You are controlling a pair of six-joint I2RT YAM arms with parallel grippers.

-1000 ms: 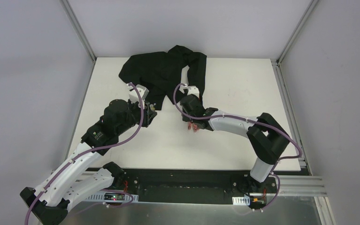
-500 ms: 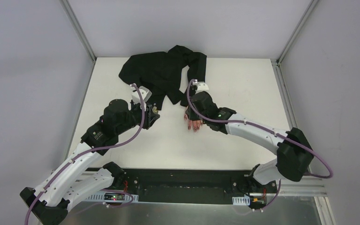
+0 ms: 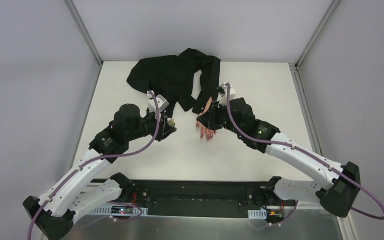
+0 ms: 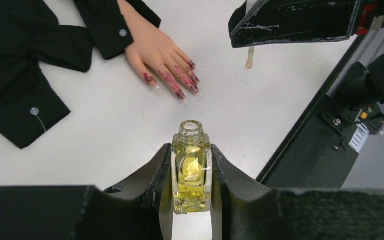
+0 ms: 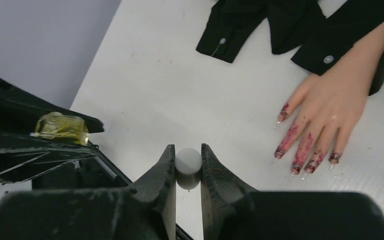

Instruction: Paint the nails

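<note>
The pale mannequin hand (image 3: 206,106) lies palm down on the white table, its black sleeve (image 3: 207,75) behind it. Its nails (image 4: 190,84) are dark red-purple and smeared, and also show in the right wrist view (image 5: 305,164). My left gripper (image 4: 192,187) is shut on the open yellowish polish bottle (image 4: 192,170), held upright left of the hand. My right gripper (image 5: 187,167) is shut on the white brush cap (image 5: 187,161). Its brush tip (image 4: 249,58) hangs above the table beside the fingers. The bottle also shows in the right wrist view (image 5: 62,126).
A crumpled black shirt (image 3: 169,75) covers the far middle of the table. Metal frame posts (image 3: 84,30) stand at the far corners. A black rail (image 3: 195,192) runs along the near edge.
My right arm has swung its elbow out to the right and the gripper has drawn back off the hand, showing more of it. My left gripper has moved right with the bottle.
</note>
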